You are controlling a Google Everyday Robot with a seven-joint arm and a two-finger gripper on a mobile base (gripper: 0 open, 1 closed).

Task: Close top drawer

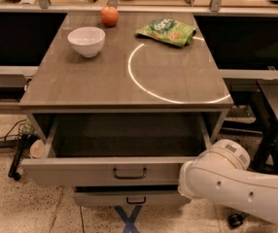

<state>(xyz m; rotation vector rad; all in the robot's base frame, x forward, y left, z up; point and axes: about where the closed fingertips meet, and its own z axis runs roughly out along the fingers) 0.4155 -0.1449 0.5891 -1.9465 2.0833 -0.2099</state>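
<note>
The top drawer [80,171] is pulled out from under the grey table top [105,81]; it is wide, deep and empty, with a small dark pull handle [130,173] at the centre of its front. My white arm [226,178] comes in from the lower right, and its rounded end covers the right end of the drawer front. My gripper itself does not show; it lies beyond or behind this arm segment.
A narrower drawer [105,198] sticks out slightly below. On the table top are a white bowl [86,41], a red apple [109,16] and a green chip bag [167,31]. A black stand [20,154] is at the left, dark furniture [275,110] at the right.
</note>
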